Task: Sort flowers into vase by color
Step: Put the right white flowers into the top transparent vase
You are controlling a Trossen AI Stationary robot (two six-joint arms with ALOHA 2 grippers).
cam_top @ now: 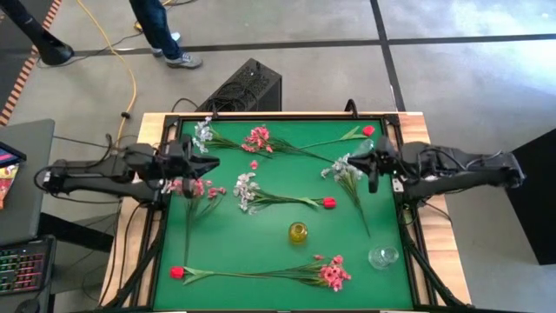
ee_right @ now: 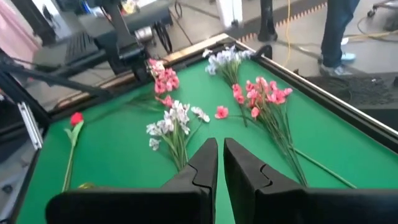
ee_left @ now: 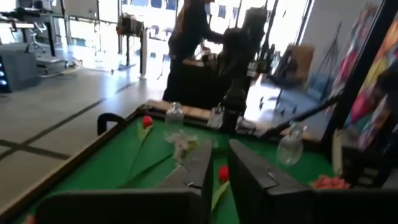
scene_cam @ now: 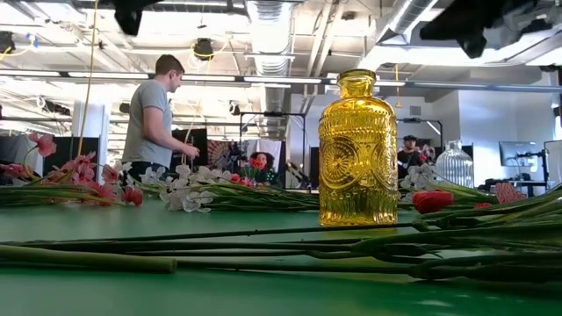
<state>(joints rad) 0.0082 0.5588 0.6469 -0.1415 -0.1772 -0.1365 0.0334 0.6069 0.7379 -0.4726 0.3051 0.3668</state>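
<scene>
Nothing is sorted yet: the flowers (cam_top: 261, 139) lie scattered flat across the green table (cam_top: 261, 239), while the amber vase (cam_top: 298, 232) and clear vase (cam_top: 382, 256) stand empty. Left end effector (cam_top: 211, 163) hovers beside a pink spray (cam_top: 193, 187), fingers slightly parted, apparently empty; right end effector (cam_top: 352, 159), nearly pressed together, waits over a white spray (cam_top: 337, 171).

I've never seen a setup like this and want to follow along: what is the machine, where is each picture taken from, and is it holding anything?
Two dark robot arms work over a green table. One picture looks straight down, one sits at table level, and one rides on each wrist. The left gripper and right gripper hover at opposite sides; neither holds anything, and the right one's fingers are nearly shut. Scattered flowers lie on the table: white sprays, pink sprays and red buds. A yellow glass vase and a clear vase stand empty.
</scene>
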